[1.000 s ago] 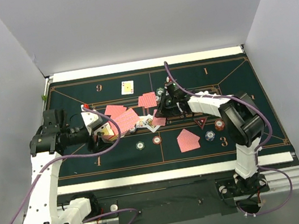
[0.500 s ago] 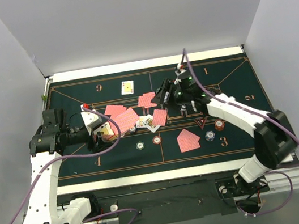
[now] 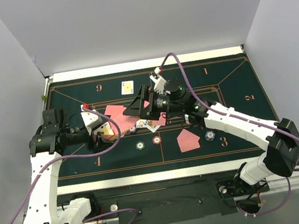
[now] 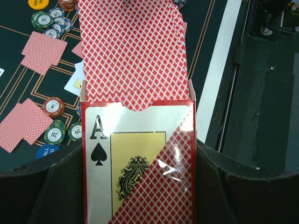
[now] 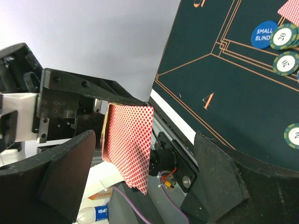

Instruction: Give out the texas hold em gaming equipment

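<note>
Seen from above, the left claw (image 3: 102,132) clamps a card box (image 3: 107,133). Red-backed cards (image 3: 128,119) fan out of it rightward, toward the open right claw (image 3: 136,106) just beside them.

Left wrist: the ace-printed card box (image 4: 140,158) sits gripped, cards (image 4: 133,51) jutting away.

Right wrist: the cards (image 5: 128,140) hang ahead, lengthwise upright, framed by spread fingers (image 5: 60,177).

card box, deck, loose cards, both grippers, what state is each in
card box, top open
deck, partly slid out of the box, backs showing
left gripper, shut on card box
right gripper, open, empty
lone far card, face up
near card pair, face down
</note>
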### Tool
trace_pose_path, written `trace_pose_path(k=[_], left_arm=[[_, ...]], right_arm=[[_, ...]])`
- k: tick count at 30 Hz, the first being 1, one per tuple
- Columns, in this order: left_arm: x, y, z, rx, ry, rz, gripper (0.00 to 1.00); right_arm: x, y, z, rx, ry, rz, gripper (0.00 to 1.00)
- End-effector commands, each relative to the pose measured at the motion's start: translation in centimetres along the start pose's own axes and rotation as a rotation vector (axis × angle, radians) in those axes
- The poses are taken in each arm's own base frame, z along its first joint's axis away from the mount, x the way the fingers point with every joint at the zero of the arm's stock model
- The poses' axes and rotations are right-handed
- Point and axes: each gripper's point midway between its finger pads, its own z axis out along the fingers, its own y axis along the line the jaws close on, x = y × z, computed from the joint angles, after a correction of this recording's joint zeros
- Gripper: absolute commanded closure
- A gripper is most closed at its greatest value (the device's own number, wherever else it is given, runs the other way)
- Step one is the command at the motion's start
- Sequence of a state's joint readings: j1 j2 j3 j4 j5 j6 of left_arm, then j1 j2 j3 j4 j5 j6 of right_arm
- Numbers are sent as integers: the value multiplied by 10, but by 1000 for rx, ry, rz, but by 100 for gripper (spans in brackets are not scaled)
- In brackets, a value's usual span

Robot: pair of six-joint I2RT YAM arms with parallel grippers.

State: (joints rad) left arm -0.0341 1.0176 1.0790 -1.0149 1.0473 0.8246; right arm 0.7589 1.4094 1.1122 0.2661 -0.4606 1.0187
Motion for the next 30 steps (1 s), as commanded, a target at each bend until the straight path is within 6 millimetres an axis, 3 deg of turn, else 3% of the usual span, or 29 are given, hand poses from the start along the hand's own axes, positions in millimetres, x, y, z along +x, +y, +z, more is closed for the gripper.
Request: trace_pose_path(k=[1,6,10,20,30], left_arm=[[-18,-5,-3,17,-50,60,100],[-18,-5,-2,18,-52,61,100],[-20,-4,-2,18,-59,57,100],[-23,-4,-3,18,-67,62,100],[-23,-4,-2,19,-70,60,100]], right_arm=[[3,24,6,-45,17,-43,19],[25,19,11,1,74,-77,18],[29,12,7,32,80,-85,20],[17,-2,-4,73,37,-57,51],[-2,6,-20,61,-44,-59,63]])
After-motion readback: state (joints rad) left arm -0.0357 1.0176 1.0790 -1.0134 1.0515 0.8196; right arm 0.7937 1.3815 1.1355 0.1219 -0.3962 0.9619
